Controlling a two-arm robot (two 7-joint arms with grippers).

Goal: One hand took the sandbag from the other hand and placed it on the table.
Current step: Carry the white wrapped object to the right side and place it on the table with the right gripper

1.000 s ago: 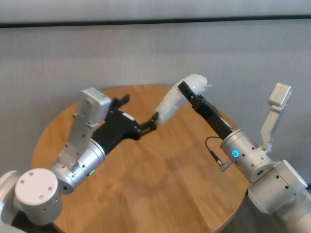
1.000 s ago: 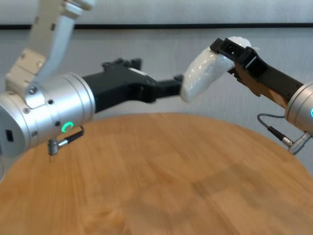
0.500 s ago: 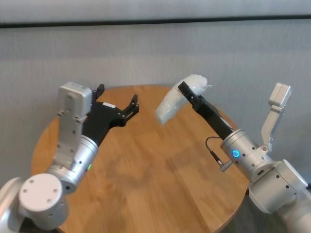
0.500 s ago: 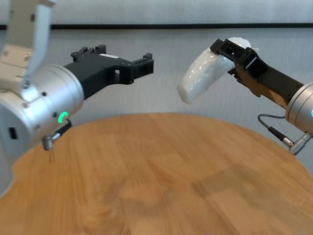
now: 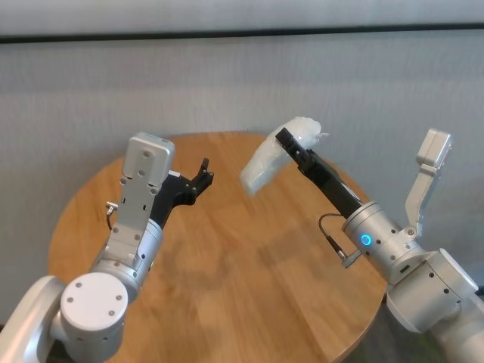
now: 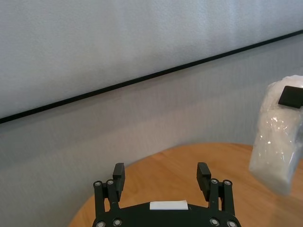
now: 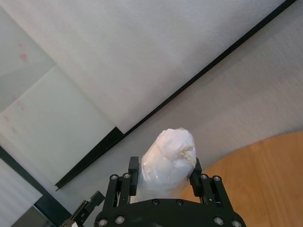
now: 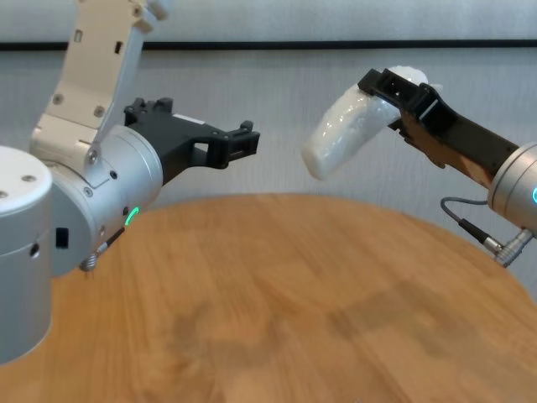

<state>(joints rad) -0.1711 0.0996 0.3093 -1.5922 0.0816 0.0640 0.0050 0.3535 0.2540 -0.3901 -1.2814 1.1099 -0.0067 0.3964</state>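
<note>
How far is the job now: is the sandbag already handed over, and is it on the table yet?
The handover looks done: the right gripper alone holds the sandbag, its fingers shut on the upper end, while the left gripper is open, empty and apart from it. In hand: the bag hangs in the air above the table. Left: lower it onto the wood top and release.
</note>
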